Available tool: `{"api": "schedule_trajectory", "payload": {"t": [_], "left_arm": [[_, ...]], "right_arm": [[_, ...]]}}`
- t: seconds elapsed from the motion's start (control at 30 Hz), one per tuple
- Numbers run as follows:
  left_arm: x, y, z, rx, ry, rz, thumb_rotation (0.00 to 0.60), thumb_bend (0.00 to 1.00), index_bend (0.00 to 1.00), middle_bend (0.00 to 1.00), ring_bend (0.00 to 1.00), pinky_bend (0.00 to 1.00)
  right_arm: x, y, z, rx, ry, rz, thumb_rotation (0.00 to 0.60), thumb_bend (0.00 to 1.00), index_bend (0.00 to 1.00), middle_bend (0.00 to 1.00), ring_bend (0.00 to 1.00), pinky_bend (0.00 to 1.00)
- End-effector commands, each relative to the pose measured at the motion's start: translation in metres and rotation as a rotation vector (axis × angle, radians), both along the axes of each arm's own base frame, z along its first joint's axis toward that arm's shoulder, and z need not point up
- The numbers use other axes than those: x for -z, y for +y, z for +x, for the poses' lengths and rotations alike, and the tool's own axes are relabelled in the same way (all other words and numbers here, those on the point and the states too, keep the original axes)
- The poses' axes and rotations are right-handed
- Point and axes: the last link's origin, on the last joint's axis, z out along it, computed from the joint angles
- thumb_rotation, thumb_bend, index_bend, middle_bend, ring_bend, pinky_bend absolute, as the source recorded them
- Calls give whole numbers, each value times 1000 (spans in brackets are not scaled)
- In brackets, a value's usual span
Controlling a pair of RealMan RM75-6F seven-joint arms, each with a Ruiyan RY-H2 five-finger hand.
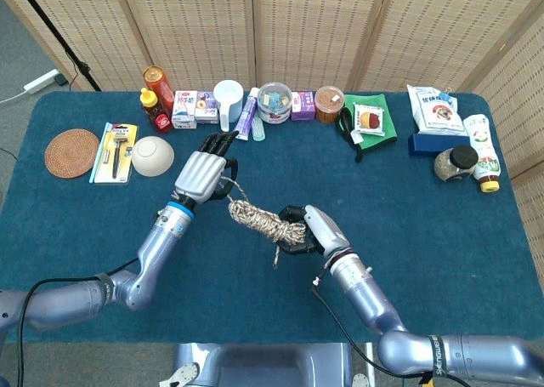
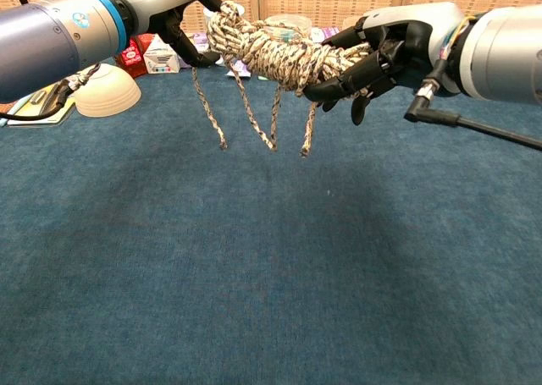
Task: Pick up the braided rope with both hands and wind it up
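Note:
The braided rope (image 1: 259,219) (image 2: 279,55) is a tan and dark speckled cord wound into a thick bundle. It hangs in the air above the table's middle. My right hand (image 1: 304,232) (image 2: 373,51) grips the bundle's right end. My left hand (image 1: 204,171) (image 2: 182,13) is at the bundle's left end and holds the rope's free strand there. A short loop and two loose ends dangle below the bundle in the chest view.
Along the far edge stand sauce bottles (image 1: 158,88), small boxes, a white cup (image 1: 228,93), jars (image 1: 274,102) and a green pouch (image 1: 371,119). A white bowl (image 1: 152,156) (image 2: 106,90), a packaged tool (image 1: 115,153) and a woven coaster (image 1: 72,152) lie at left. Packets and jars are at right (image 1: 455,136).

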Motion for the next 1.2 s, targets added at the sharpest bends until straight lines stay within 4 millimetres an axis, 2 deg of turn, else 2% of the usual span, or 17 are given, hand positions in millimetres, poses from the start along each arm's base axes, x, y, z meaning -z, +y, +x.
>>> {"api": "schedule_trajectory", "payload": {"t": [0.03,0.23,0.37,0.6,0.73,0.93,1.2], "left_arm": [[-8,-8,-3,17,-1,-5,600,370,573,0,0,0],[-21,-21,0,51,8,-20,600,370,572,0,0,0],[-24,-29,3,66,10,-40,600,369,572,0,0,0],[-26,-37,17,97,2,-60,600,369,572,0,0,0],[-34,-39,34,136,-13,-42,600,370,572,0,0,0],[-51,-32,66,168,-50,10,600,369,572,0,0,0],[-57,-25,97,149,-128,-28,600,370,572,0,0,0]], "right_arm": [[-2,-23,8,41,54,-65,600,842,663,555,440,586],[4,-47,6,99,154,-115,600,846,664,558,445,591],[8,-59,4,162,148,-107,600,849,664,561,447,592],[17,-73,0,208,184,-118,600,857,664,565,449,597],[24,-74,-4,199,227,-115,600,858,664,565,450,597],[38,-65,-13,141,304,-71,600,859,664,565,450,597],[55,-53,-20,82,361,-14,600,858,665,567,454,600]]}}
